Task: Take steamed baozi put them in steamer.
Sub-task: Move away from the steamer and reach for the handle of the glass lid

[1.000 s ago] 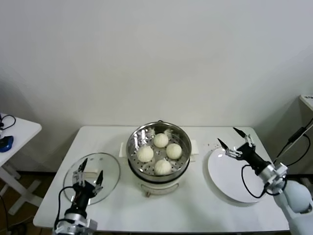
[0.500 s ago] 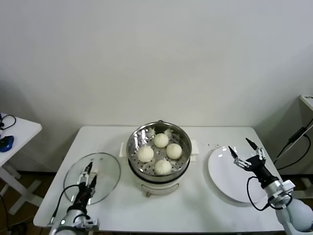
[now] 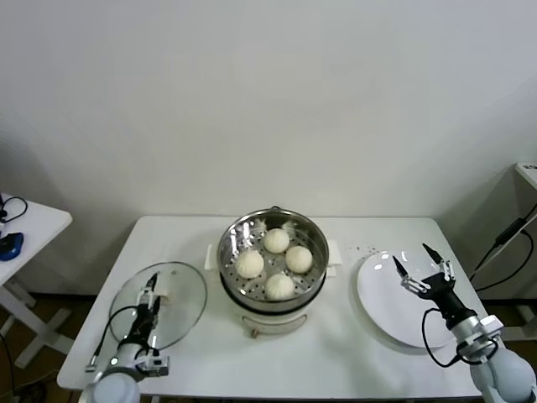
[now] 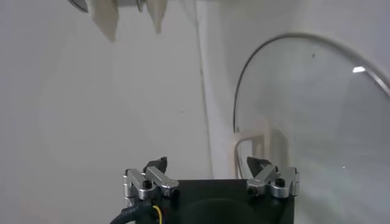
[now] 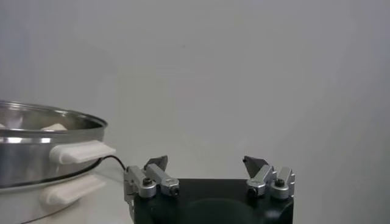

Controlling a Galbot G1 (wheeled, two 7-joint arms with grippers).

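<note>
Four baozi (image 3: 274, 262), smooth cream-white domes of dough, sit clustered on the perforated floor of the steamer (image 3: 232, 238), a round basket of shiny stainless steel. The basket rests on a white cooker base (image 3: 252, 320) with a side handle (image 3: 333, 253) jutting out on each side, all standing mid-worktop (image 3: 336, 361), a white rectangular surface.

The right gripper (image 3: 422, 269) hovers off to the steamer's right, its dark fingers spread wide and empty, above a flat round white plate (image 3: 377, 311) that bears nothing. From the right wrist camera, the steamer rim (image 5: 55, 122) gleams beside that gripper (image 5: 206, 162), with one bun top just showing over the edge and the white handles (image 5: 79, 152) sticking out toward it.

The left gripper (image 3: 148, 288) is low at the near left corner, released and holding nothing, poised over a round glass lid (image 3: 180, 294) lying flat on the worktop to the steamer's left. In the left wrist view the lid's clear dome (image 4: 317, 109) and its white handle (image 4: 253, 143) lie just ahead of the open left gripper (image 4: 207, 164).

One steamer, one plate, one lid, four buns. A second small white table (image 3: 33, 222) stands well beyond the left gripper, carrying a blue object (image 3: 8, 246) and a black cable (image 3: 13, 206).
</note>
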